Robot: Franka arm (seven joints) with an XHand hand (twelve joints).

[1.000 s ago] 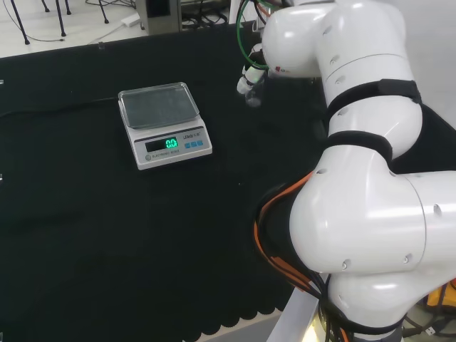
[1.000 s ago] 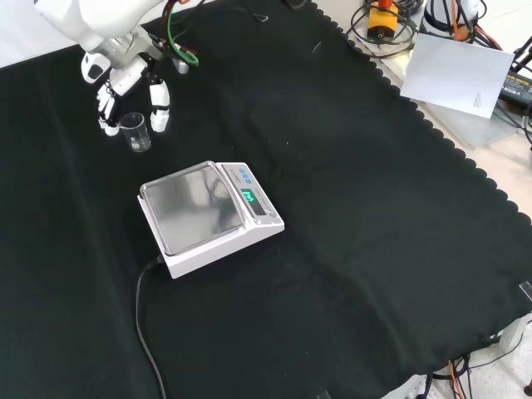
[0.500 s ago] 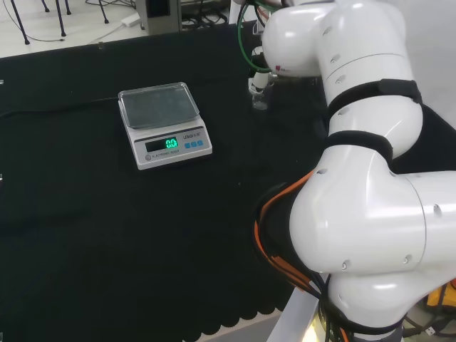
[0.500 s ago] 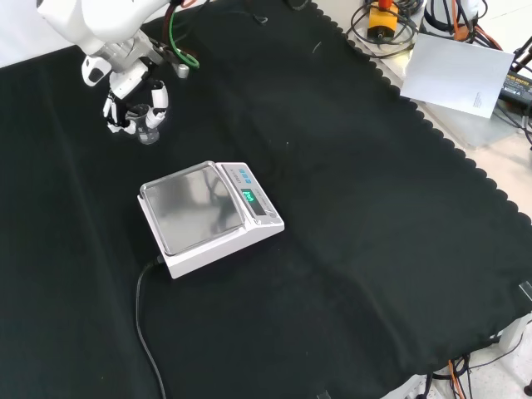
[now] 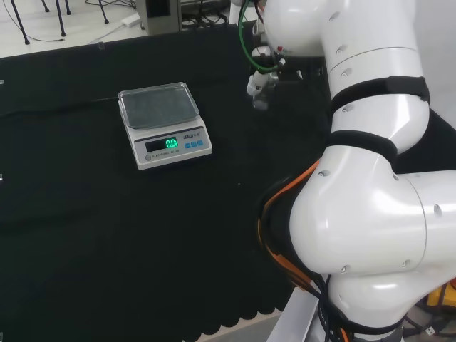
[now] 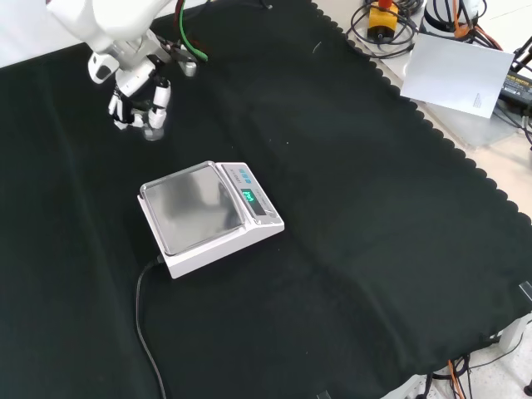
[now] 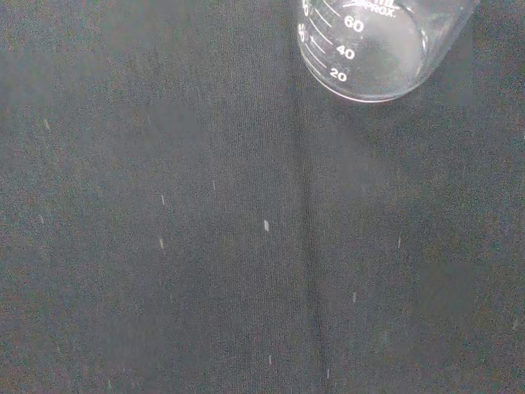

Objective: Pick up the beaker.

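The black and white robot hand [image 6: 137, 96] is curled around the small clear glass beaker [image 6: 153, 126], fingers wrapped on either side of it in the front view. It sits at the far left of the black cloth [image 6: 349, 216], up beyond the white digital scale with its grey weighing pan [image 6: 208, 216]. Whether the beaker's base is touching the cloth or just clear of it is hard to judge from here. From the head view, the hand [image 5: 258, 80] and the beaker [image 5: 261, 100] show just left of the arm's big white links [image 5: 356, 214], well to the right of the scale [image 5: 164, 122] and a little farther back. The scale's green display is lit. A black cable [image 6: 148, 332] trails from the scale toward the near edge in the front view. Through the wrist camera, the beaker's rounded bottom [image 7: 377, 49] with white graduation marks hangs over the dark weave of the cloth [image 7: 205, 246], and it looks empty.
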